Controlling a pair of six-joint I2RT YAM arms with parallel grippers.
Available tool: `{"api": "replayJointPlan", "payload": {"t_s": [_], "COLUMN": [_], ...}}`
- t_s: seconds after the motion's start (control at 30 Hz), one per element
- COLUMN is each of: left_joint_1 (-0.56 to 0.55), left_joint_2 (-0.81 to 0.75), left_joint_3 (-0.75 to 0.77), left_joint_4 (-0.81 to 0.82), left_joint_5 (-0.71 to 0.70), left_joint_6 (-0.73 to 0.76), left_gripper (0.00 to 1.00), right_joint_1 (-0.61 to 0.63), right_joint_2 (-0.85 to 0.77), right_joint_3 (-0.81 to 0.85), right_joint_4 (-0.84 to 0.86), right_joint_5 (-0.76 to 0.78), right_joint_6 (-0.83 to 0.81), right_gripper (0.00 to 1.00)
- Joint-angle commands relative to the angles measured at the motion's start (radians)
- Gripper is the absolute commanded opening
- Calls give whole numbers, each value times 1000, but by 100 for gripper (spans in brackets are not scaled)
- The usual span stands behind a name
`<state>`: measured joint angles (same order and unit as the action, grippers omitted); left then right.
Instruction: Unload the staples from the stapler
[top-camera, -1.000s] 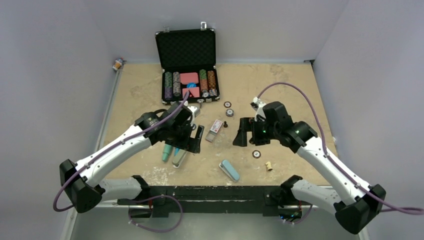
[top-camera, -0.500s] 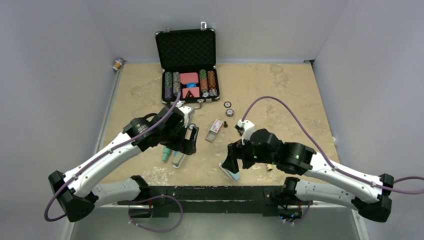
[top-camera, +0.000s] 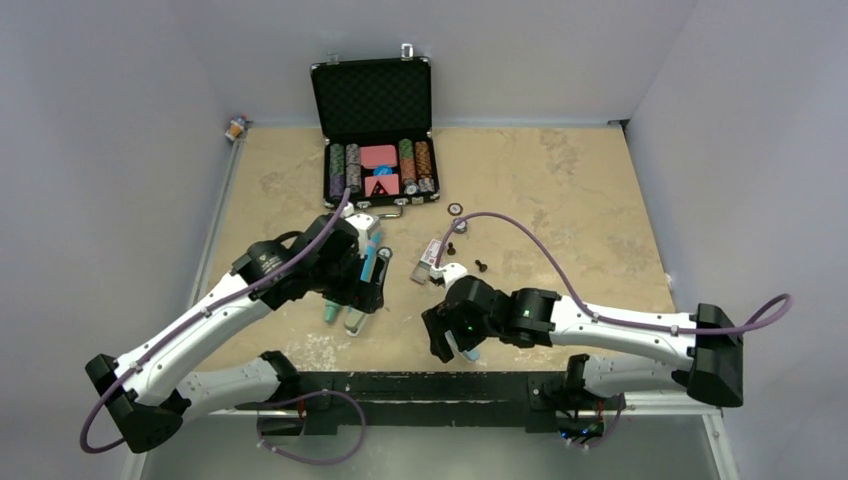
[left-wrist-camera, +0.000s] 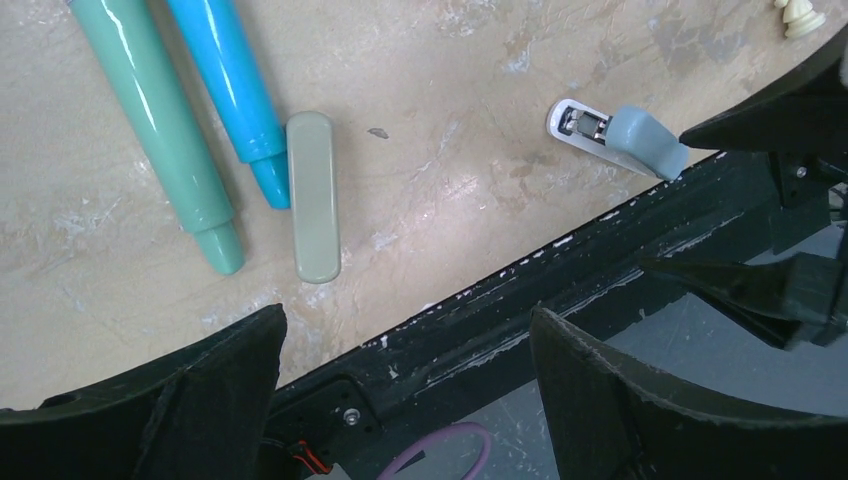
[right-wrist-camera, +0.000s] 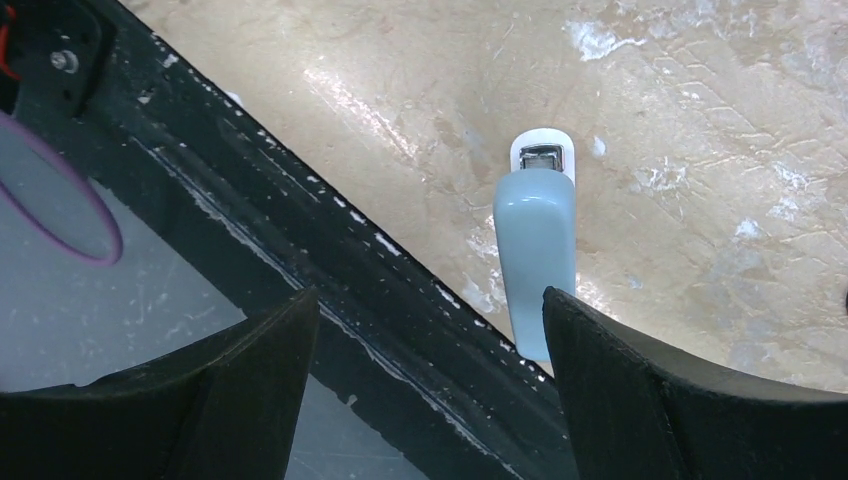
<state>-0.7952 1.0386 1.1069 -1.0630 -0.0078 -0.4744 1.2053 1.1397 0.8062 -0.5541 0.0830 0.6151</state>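
1 stapler (right-wrist-camera: 535, 255) | btwn spread R fingers (right-wrist-camera: 640, 390) | close to one, not gripped

We see a pale blue plastic stapler (right-wrist-camera: 535, 260), smooth with a soft satin sheen, and a small bright metal part shows at the nose of its white plastic base. The beige stone-look bench (right-wrist-camera: 700, 120) is matt, scratched and blotched with white. Its black front rail (left-wrist-camera: 560, 290) has chipped, scuffed paint. The teal plastic marker (left-wrist-camera: 160, 130) and blue plastic marker (left-wrist-camera: 225, 80) are glossy, while the sage-green oblong plastic piece (left-wrist-camera: 313, 195) looks matt.
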Motion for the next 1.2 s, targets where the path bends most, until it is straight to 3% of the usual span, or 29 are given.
{"api": "replayJointPlan", "payload": {"t_s": [0.0, 0.33, 0.87, 1.1, 1.17], "left_joint_1": [-2, 0, 0, 0, -1], "left_joint_2": [-53, -117, -136, -174, -185], "left_joint_3": [13, -5, -4, -16, -19], "left_joint_4": [-17, -63, -58, -90, -99], "left_joint_5": [-22, -43, -53, -66, -71], "left_joint_6": [8, -9, -25, -35, -36], "left_gripper": [95, 95, 95, 95, 95], "right_joint_1": [21, 21, 21, 21, 21], "right_joint_2": [11, -39, 126, 216, 236], "right_joint_3": [-3, -39, -136, -117, -110], "right_joint_4": [25, -49, 129, 130, 129], "right_joint_5": [87, 134, 105, 155, 160], "right_joint_6": [42, 140, 171, 157, 152], "right_gripper": [85, 86, 85, 74, 65]}}
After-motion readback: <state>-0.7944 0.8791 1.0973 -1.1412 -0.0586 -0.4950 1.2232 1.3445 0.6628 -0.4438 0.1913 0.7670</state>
